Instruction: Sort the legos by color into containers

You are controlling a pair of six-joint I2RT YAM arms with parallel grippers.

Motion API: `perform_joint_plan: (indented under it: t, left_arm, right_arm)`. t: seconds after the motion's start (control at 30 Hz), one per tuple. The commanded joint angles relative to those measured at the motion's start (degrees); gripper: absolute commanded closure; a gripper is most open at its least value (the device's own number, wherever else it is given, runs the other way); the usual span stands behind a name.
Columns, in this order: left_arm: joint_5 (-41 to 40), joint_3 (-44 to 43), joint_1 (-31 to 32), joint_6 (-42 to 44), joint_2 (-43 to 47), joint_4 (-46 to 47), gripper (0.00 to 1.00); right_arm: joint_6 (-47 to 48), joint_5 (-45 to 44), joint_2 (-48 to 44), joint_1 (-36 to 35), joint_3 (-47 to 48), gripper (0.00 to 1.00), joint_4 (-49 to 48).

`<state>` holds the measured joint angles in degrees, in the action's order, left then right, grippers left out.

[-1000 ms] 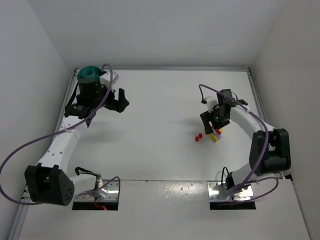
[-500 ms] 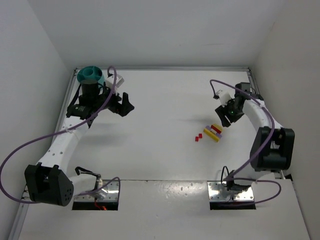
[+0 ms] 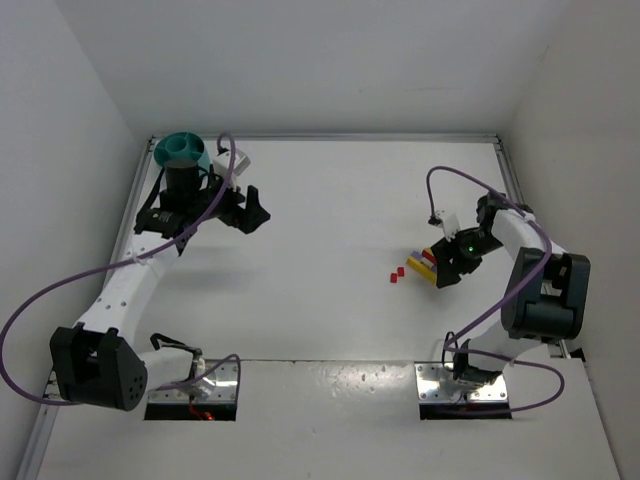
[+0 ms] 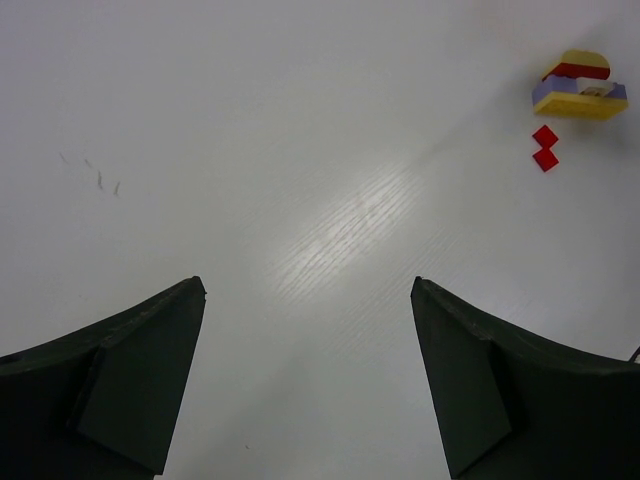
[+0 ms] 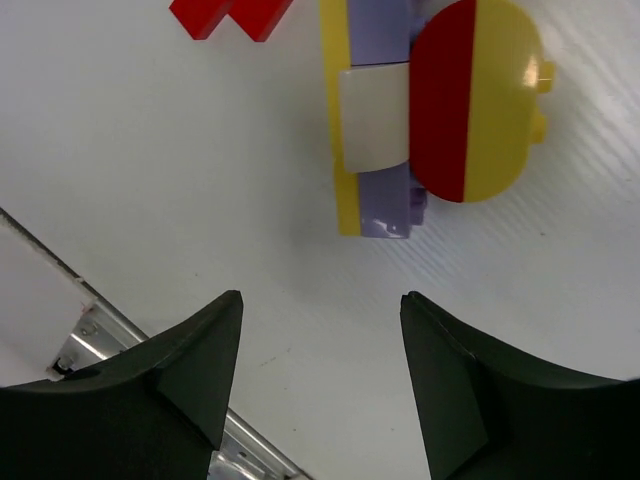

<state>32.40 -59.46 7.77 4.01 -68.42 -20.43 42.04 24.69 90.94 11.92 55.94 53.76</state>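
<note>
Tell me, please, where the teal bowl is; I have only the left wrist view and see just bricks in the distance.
Observer: The teal bowl sits in the far left corner of the table, just beyond the wrist of the left arm.
Operator: Thank you. Is the other arm anywhere near those bricks?
Observer: Yes, the right gripper is low beside the brick cluster, on its right side in the top view.
Operator: Is it holding anything?
Observer: No. Its wrist view shows both fingers spread apart with bare table between them, and the cluster lies just ahead of the tips.
</note>
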Motion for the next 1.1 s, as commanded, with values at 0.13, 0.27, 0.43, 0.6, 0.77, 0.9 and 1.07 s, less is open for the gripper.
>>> perform_joint_plan:
  t: [0.13,0.27,0.43,0.6,0.77,0.9,1.07]
  left_arm:
    - [1.0,0.1,0.5,-0.6,-0.7,2.6,0.1]
    - [0.4,0.1,0.5,-0.6,-1.3,2.6,0.1]
    - [0.4,0.1,0.5,-1.1,-1.9,3.1,0.1]
    - [0.4,0.1,0.5,-1.1,-2.9,3.1,0.1]
    - [0.4,-0.4,0.5,-1.6,-3.5,3.1,0.1]
    - [0.4,-0.4,0.5,-2.2,-4.6,3.7,0.1]
    - [0.9,-0.4,0.5,-2.7,-5.1,4.3,0.1]
  right_arm:
    - [-6.4,2.2,-0.6,-0.4,-3.9,0.35,-9.0]
    - [-9.2,0.1,-0.6,-0.4,-5.1,0.35,-14.0]
    - [-9.8,0.6,-0.1,-0.9,-6.4,0.33,-16.8]
    - [-9.8,1.9,1.3,-0.9,-7.4,0.36,-18.1]
    - [-10.3,2.5,2.9,-1.5,-6.8,0.42,-18.1]
    - [-10.8,3.0,3.5,-1.5,-6.2,0.45,-18.6]
    - [-12.6,2.5,4.6,-2.5,-5.7,0.46,-19.1]
